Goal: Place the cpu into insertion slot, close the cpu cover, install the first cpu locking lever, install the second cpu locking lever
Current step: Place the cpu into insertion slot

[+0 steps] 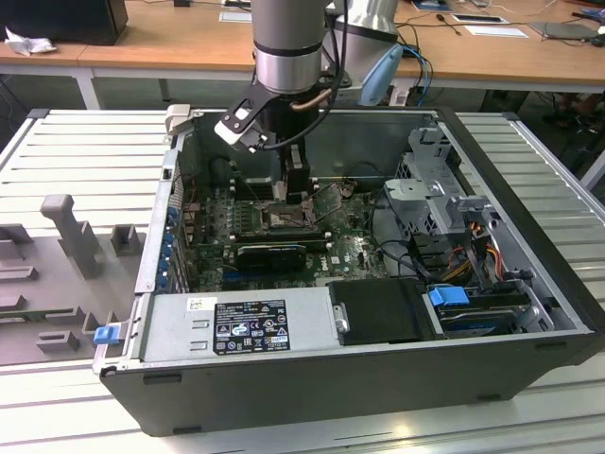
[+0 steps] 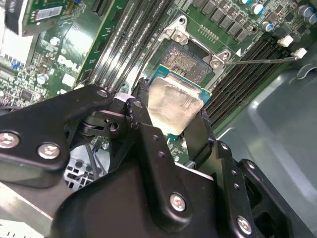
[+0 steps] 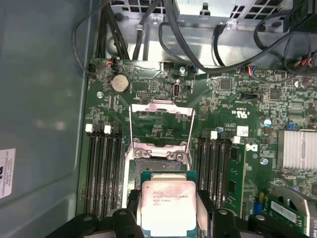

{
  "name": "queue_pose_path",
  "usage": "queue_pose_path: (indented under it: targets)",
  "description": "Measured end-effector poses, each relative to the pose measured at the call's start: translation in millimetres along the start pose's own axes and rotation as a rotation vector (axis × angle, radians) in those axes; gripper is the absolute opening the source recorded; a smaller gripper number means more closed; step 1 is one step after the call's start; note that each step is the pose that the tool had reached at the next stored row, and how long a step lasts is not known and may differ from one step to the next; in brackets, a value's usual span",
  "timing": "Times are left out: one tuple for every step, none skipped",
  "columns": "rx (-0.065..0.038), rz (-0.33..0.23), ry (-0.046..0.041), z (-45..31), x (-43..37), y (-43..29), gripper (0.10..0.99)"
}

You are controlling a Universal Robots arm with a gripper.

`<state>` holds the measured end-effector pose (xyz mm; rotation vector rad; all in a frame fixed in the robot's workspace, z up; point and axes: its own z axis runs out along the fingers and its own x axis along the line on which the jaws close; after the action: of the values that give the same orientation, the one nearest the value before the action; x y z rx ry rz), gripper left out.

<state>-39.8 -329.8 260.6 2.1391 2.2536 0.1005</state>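
A grey slatted table is seen under an open black case. Wooden desks are ranged across the top of the exterior view, and grey blocks are set at the exterior view's left. Inside the case a green board is laid flat, and a labelled power supply is fitted along the near wall. The gripper is lowered into the case at the upper middle of that frame.

The cpu is clamped between the two black fingers, one pressed on each opposite edge. Its top is shown as dull silver-grey metal with faint print, rimmed by a green border. It is held just over the slot, whose dark frame and greyish pin field are partly hidden by it; contact cannot be judged. The cover is flipped open at the slot's edge away from the cpu. The slot is flanked by long black memory slots.
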Motion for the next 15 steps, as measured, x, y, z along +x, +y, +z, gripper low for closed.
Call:
queue_pose_path:
  targets:
    - [0.000,0.007,-0.0006,2.0,0.2,-0.1,0.529]
    - [0.000,0.011,-0.0009,3.9,0.5,-0.3,0.529]
    - [0.000,0.018,-0.0013,7.6,0.9,-0.5,0.529]
    - [0.000,0.021,-0.0015,10.0,1.2,-0.6,0.529]
    - [0.000,0.022,-0.0015,11.8,1.6,-0.8,0.529]
    - [0.000,0.022,-0.0016,14.7,2.4,-0.9,0.529]
    - [0.000,0.023,-0.0018,19.1,3.6,-1.3,0.529]
    - [0.000,0.023,-0.0018,21.6,3.8,-2.0,0.529]
    - [0.000,0.023,-0.0018,23.3,3.8,-2.7,0.529]
    - [0.000,0.024,-0.0019,26.2,3.9,-4.7,0.529]
    - [0.000,0.025,-0.0020,27.9,4.1,-6.0,0.529]
    - [0.000,0.028,-0.0021,30.1,4.6,-6.8,0.529]
    - [-0.001,0.041,-0.0030,33.5,5.0,-7.1,0.529]
    - [-0.001,0.046,-0.0035,35.0,5.3,-7.2,0.529]
    - [-0.001,0.049,-0.0037,36.7,5.6,-7.3,0.529]
